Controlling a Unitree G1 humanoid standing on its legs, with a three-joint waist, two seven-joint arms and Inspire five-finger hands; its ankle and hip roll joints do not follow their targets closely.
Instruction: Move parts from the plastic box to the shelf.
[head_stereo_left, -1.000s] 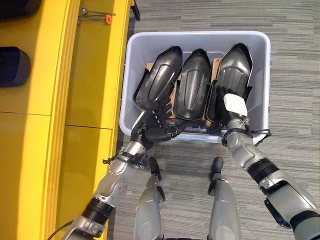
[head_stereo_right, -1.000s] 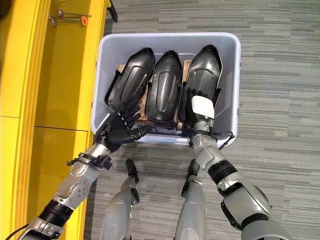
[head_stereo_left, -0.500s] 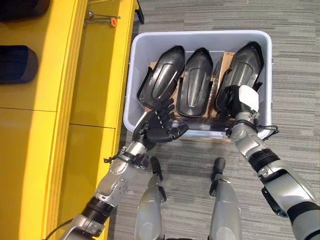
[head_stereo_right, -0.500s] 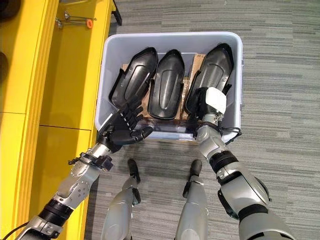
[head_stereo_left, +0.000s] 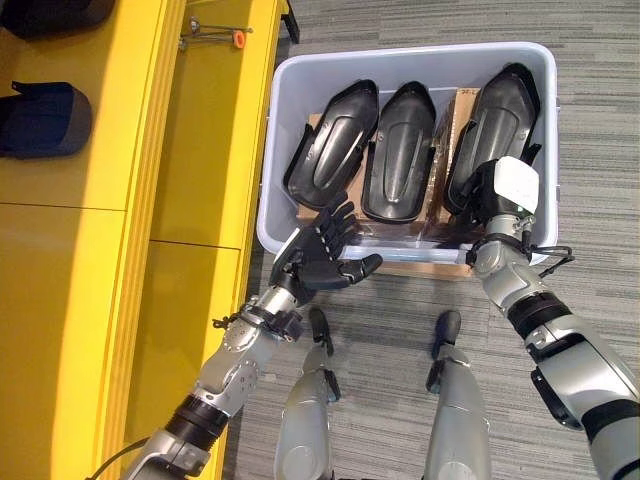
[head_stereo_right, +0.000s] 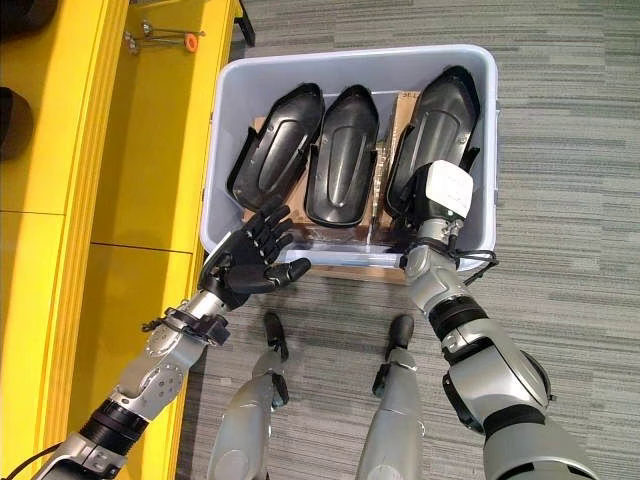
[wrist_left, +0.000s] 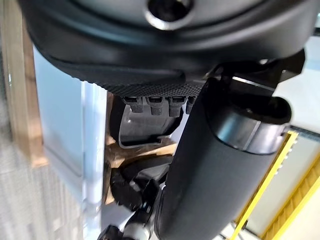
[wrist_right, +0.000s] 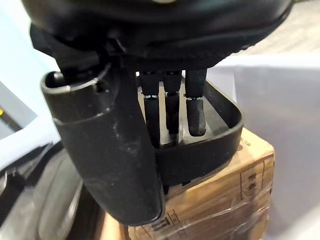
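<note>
Three black shell parts (head_stereo_left: 400, 150) remain in the plastic box (head_stereo_left: 285, 100), but the right hand (head_stereo_left: 492, 196) is now closing on the rightmost one (head_stereo_left: 500, 115), while the left hand (head_stereo_left: 318, 255) stays by the box, fingers spread.

the floor (head_stereo_left: 590, 120) is grey carpet with a fine striped weave, its bands running across the view in lighter and darker greys. along the robot's left stands a tall piece of bright yellow furniture (head_stereo_left: 190, 200), its flat panels split by thin seams and edged with a ribbed yellow strip (head_stereo_left: 125, 250) that runs away from the camera. two dark blue rounded items (head_stereo_left: 45, 120) lie on the yellow surface at the far left, one cut off by the upper edge. near the top, a thin metal fitting with a small orange tip (head_stereo_left: 238, 38) sticks out from the yellow panel. the light is even and soft, with faint shadows on the carpet.
</note>
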